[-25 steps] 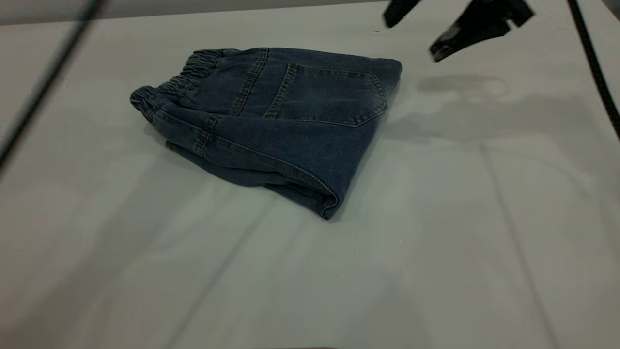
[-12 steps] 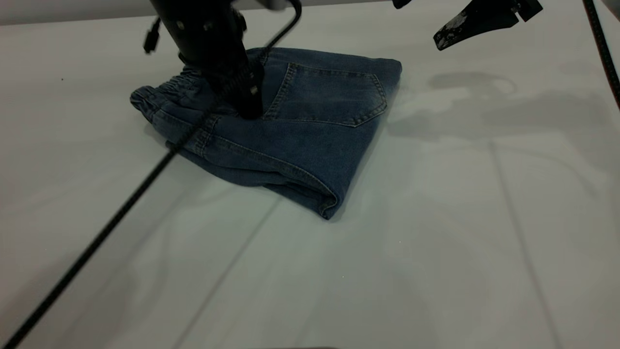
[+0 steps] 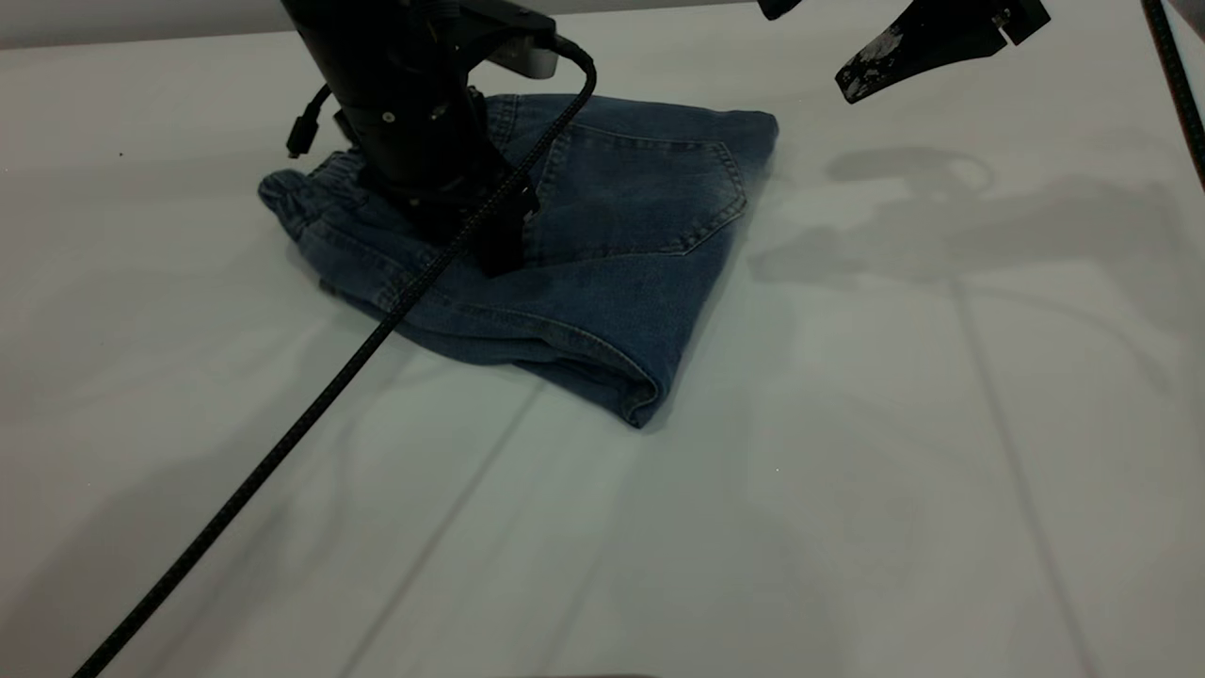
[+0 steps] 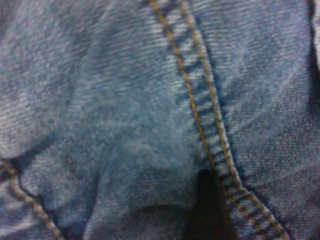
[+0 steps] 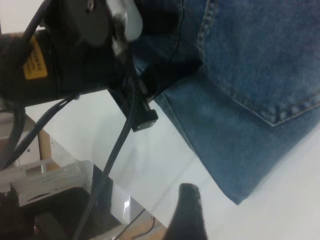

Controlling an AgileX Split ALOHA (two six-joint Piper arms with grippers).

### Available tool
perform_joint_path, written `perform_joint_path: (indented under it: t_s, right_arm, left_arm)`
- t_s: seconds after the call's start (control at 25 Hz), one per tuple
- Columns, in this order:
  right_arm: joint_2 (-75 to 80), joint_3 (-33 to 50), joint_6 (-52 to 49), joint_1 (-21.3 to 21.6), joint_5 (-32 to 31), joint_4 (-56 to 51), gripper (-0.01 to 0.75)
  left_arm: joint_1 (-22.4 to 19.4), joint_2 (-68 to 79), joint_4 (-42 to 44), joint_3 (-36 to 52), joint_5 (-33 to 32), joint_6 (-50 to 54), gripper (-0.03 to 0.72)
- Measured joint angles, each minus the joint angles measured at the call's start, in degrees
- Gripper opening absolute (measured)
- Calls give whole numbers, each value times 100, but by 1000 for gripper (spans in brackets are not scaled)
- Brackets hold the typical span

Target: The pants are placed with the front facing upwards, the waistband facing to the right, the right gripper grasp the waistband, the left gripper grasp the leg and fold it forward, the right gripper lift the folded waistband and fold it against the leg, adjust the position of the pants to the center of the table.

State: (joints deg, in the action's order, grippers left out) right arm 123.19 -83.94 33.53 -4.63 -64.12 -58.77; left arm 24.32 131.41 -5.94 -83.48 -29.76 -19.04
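Observation:
The pants (image 3: 602, 282) lie folded on the table (image 3: 847, 490), back patch pocket (image 3: 640, 193) up, at the back left of the middle. The ruched waistband (image 3: 311, 184) points left. My left gripper (image 3: 499, 256) stands nose-down on the denim between waistband and pocket, and its bulky black body (image 3: 414, 104) hides part of the cloth. The left wrist view is filled with denim (image 4: 125, 115) and a tan-stitched seam (image 4: 200, 100). My right gripper (image 3: 811, 45) hangs open and empty above the table beyond the pants' right edge. One of its fingers (image 5: 187, 215) shows over bare table.
The left arm's braided cable (image 3: 282, 443) runs slantwise from the pants to the front left corner. Another black cable (image 3: 1177, 85) hangs at the right edge. Past the table's edge stand a clear plastic box (image 5: 55, 175) and a wooden frame (image 5: 45, 145).
The left arm came into view and set down on the pants, then slid a little toward the front, nudging the cloth. The right gripper rose slightly and stayed open.

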Motion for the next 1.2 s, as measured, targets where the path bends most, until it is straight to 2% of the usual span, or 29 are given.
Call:
perform_joint_path:
  t_s: [0.36, 0.48, 0.8, 1.2]
  right_arm:
    - [0, 0, 112, 0, -4, -2, 510]
    - [0, 0, 134, 0, -4, -7, 501]
    - [-87, -303, 152, 0, -172, 18, 498]
    - [-1053, -660, 61, 0, -460, 329, 498]
  left_arm:
    - [6, -5, -70, -13, -1474, 2473, 444]
    - [18, 7, -163, -7, -1634, 2870, 429]
    - [325, -394, -232, -7, -1504, 2447, 420]
    - [435, -2427, -103, -161, -1542, 1469, 419]
